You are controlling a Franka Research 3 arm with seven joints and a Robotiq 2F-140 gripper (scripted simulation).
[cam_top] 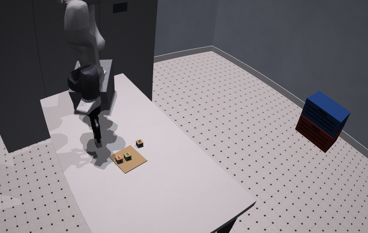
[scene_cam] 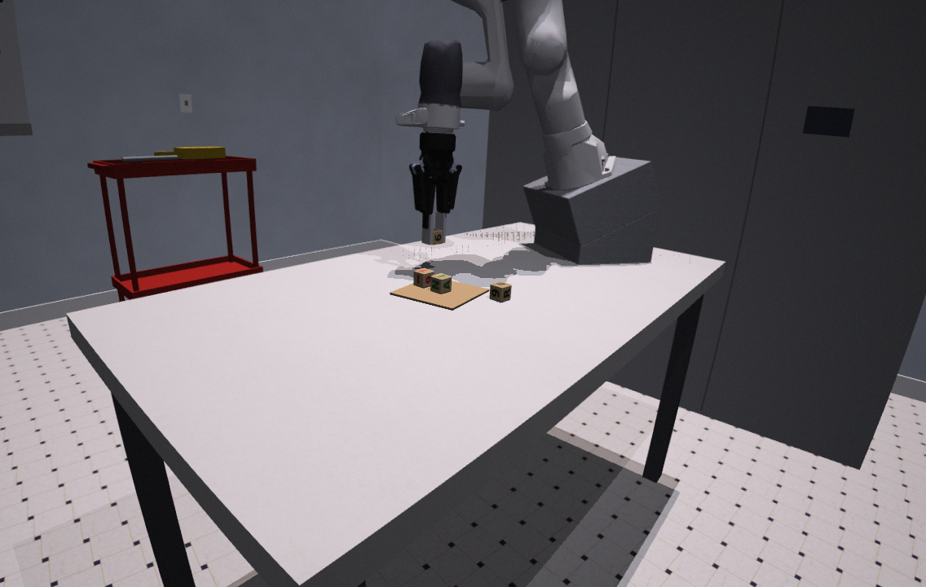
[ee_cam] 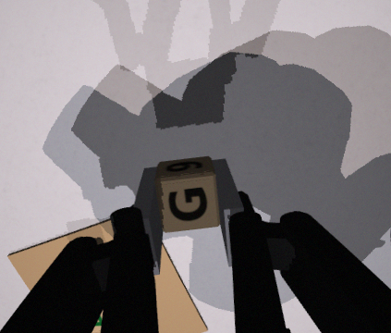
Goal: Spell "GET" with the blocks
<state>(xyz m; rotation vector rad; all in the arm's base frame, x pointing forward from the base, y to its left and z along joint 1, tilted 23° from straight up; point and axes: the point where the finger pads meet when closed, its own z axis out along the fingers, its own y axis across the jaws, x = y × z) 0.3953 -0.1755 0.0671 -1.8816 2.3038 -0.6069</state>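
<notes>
Block G [ee_cam: 186, 194] clamped between tool [ee_cam: 189, 210] fingertips, above table.

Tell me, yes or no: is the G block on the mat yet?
No, the G block hangs between the jaws above the table, beside the mat.

G block [ee_cam: 187, 195] airborne; E [cam_top: 127, 156], T [cam_top: 119, 159] on mat [cam_top: 134, 165].

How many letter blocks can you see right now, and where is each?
4. Two sit side by side on the mat: T block, E block. N block on the table beside the mat. G block held in the jaws.
</notes>
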